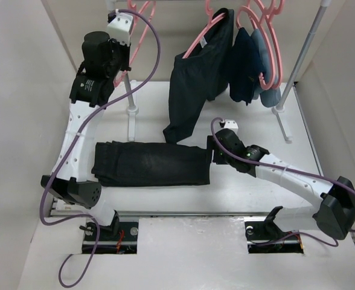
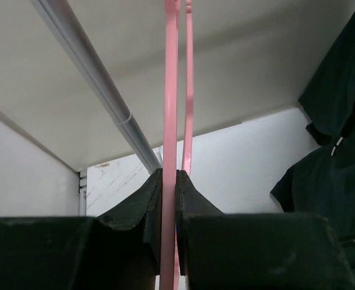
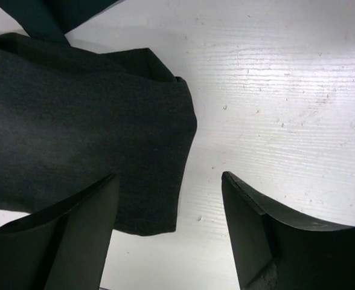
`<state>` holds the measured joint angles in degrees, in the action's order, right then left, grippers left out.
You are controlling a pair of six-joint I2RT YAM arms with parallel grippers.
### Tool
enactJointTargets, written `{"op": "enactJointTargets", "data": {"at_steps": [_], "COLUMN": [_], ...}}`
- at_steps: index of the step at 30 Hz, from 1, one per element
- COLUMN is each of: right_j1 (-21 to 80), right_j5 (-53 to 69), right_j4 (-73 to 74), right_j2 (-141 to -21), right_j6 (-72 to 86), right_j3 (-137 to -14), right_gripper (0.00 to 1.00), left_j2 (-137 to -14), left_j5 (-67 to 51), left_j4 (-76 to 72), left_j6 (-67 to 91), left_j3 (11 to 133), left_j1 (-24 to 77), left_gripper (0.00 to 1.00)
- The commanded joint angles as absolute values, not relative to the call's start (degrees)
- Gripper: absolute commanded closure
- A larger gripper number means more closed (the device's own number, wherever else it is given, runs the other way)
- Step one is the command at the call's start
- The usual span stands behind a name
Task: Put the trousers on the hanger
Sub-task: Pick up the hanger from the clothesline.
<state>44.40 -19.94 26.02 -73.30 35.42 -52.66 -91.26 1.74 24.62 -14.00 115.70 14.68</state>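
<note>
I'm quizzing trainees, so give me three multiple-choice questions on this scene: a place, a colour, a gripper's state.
1. Where are the trousers? A on the rail; B on the table; C in a gripper.
2. The hanger in the left gripper is: A pink; B white; C blue.
3. The right gripper is: A shut on cloth; B open; C out of view.
Answers: B, they lie folded on the table; A, pink plastic is clamped in it; B, its jaws stand apart over the trousers' end.
</note>
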Motion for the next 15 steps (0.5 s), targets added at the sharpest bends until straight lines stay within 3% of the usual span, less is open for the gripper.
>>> {"op": "enactJointTargets", "data": {"at_steps": [1,8,11,15], "right_j1": [45.96,49.91,51.67,54.84], "right_j5": [-21.36,-24.60,-25.92,-23.56], "right_j4": [26.72,29.27,31.29,31.99], "right_j2": [-73.21,-73.21,-73.21,-70.41], "right_j6": [35.77,35.16,35.16,34.46], "right_j3": [-54.67,-58.35,-59.41,-62.83], "right_gripper": [0.26,0.26,0.25,0.09], "left_j2": [-88.68,-86.23,-82.02,-73.94], "left_j5": [1.15,1.84,0.53,0.53], "left_j4": [21.71,21.88,24.50,30.23], "left_j6": [-14.24,-10.47,-7.74,-3.26], "left_j3": [118.74,126.38,123.76,111.48], "left_j1": [14.85,14.85,14.85,14.85], "left_gripper": [1.00,1.00,1.00,1.00]}}
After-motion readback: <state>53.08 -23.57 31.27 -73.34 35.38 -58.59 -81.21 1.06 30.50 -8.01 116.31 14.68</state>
